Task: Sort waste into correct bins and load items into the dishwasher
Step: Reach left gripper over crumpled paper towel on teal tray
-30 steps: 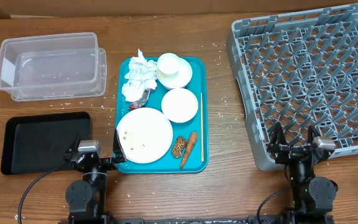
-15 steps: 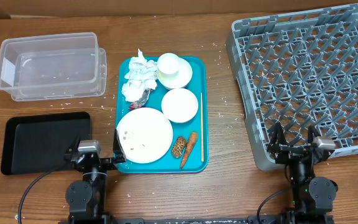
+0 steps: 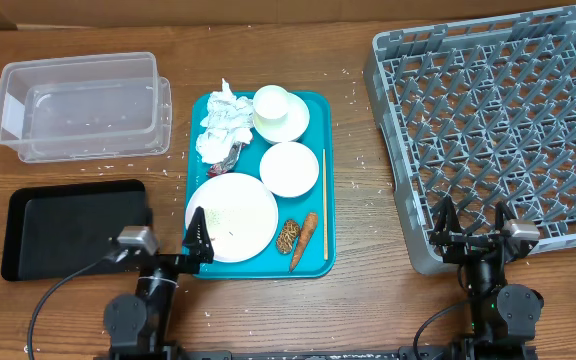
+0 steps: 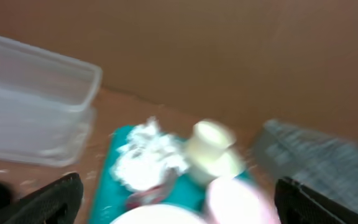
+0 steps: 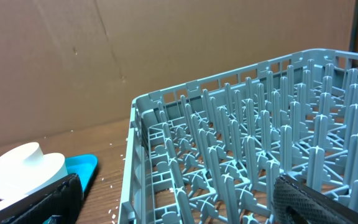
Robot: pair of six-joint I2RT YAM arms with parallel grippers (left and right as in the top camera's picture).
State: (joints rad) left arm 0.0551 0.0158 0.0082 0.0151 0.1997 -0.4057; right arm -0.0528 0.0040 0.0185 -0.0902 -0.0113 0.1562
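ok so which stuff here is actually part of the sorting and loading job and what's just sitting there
Job: crumpled white paper, red wrapper, orange carrot stick, brown speckled lump, round white plate, white bowl, white cup, wooden chopstick, clear plastic tub, black tray, grey dish rack.

Lying about: teal serving tray, wooden table.

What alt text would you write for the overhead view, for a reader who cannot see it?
A teal tray on a wooden table holds a white plate, bowls, crumpled paper and a carrot stick. A clear tub sits left, a grey dish rack right.
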